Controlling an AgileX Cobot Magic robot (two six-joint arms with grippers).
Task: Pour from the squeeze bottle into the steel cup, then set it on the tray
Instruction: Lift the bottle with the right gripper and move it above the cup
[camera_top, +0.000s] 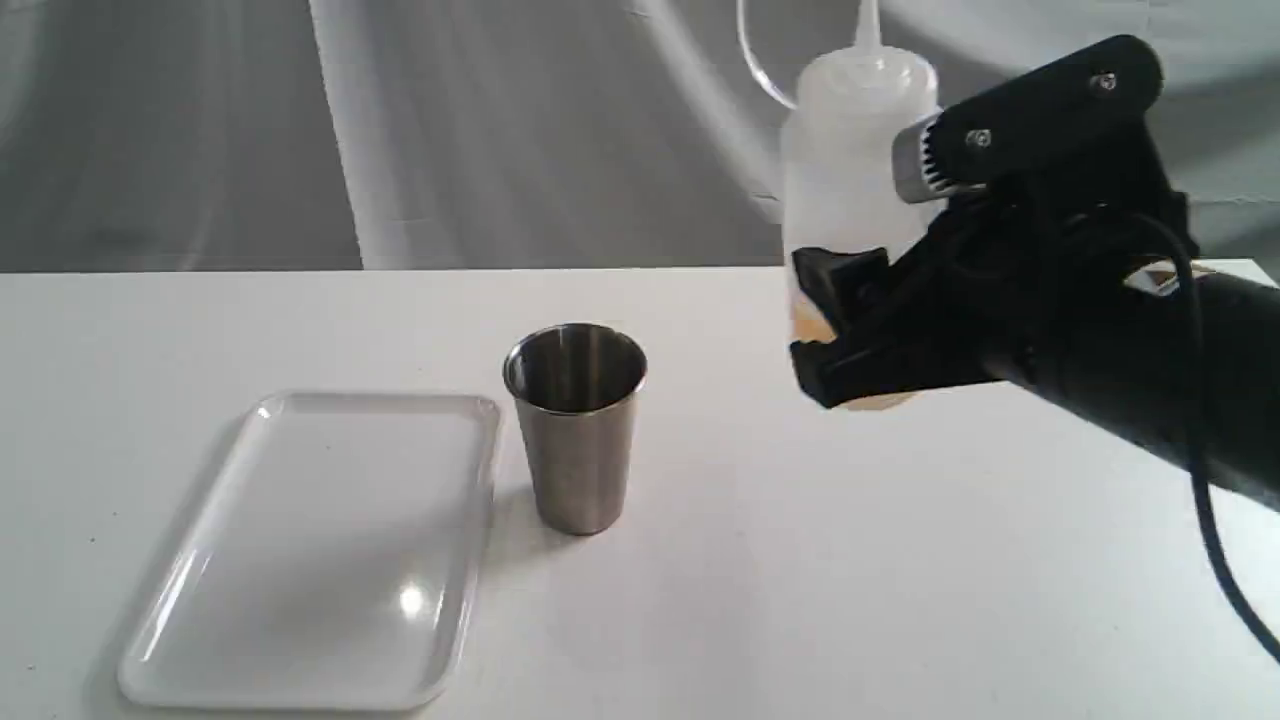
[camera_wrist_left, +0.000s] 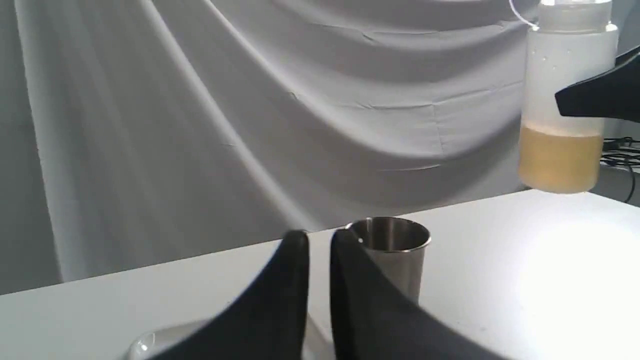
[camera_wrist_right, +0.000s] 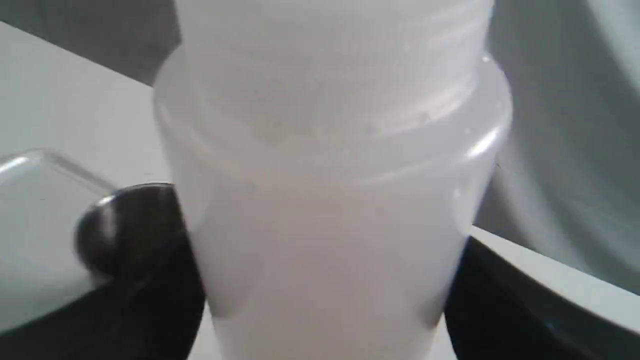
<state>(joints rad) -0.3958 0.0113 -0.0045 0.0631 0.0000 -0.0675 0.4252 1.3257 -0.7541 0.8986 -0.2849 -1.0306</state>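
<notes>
Exterior view, right of frame: your right gripper (camera_top: 835, 320) is clamped around the lower body of the squeeze bottle (camera_top: 850, 180), one finger on each side. The grip sits low, about at the level of the amber liquid, which probably steadies the weight and leaves the nozzle end free to tip.

- The bottle is upright with its nozzle running off the top edge, and it looks lifted clear of the counter (camera_top: 800, 560). Nothing is pouring.
- The steel cup (camera_top: 578, 430) stands upright at centre frame, well apart from the bottle. Its mouth is open, so the bottle has to travel left before any tilt.
- The tray (camera_top: 300, 560) lies flat at lower left, just beside the cup, so the set-down after the pour should be short.
- Left wrist view: your left gripper (camera_wrist_left: 319, 250) is nearly closed with only a thin gap. It holds nothing and sits well above the counter, well away from the cup.
</notes>
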